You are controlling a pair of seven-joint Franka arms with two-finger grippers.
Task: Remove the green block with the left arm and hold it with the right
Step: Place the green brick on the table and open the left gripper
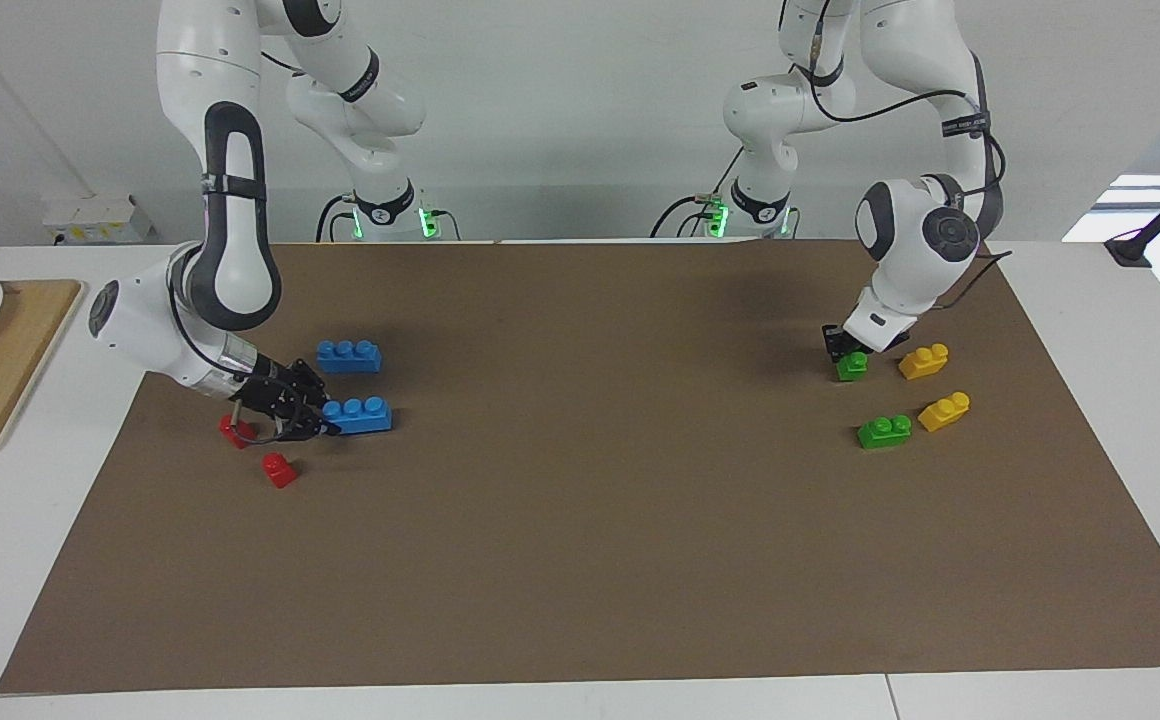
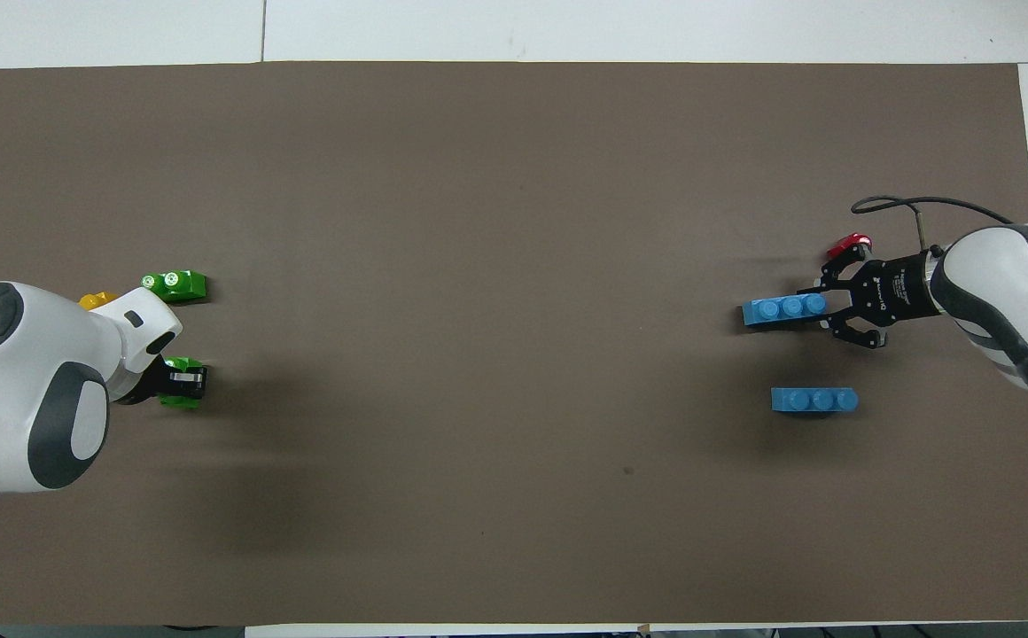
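Across frame centre, brown mat [image 1: 600,520] on white table [image 1: 1120,300], white wall above. At frame right, left gripper [image 1: 848,352] pinching green block [image 1: 852,366]. At frame left, right gripper [image 1: 325,420] pinching blue brick [image 1: 360,414].

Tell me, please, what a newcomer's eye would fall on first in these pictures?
Both arms are down at opposite ends of the brown mat. The left gripper is shut on a green block beside two yellow bricks and another green brick. The right gripper is shut on the end of a blue three-stud brick, near two red blocks.
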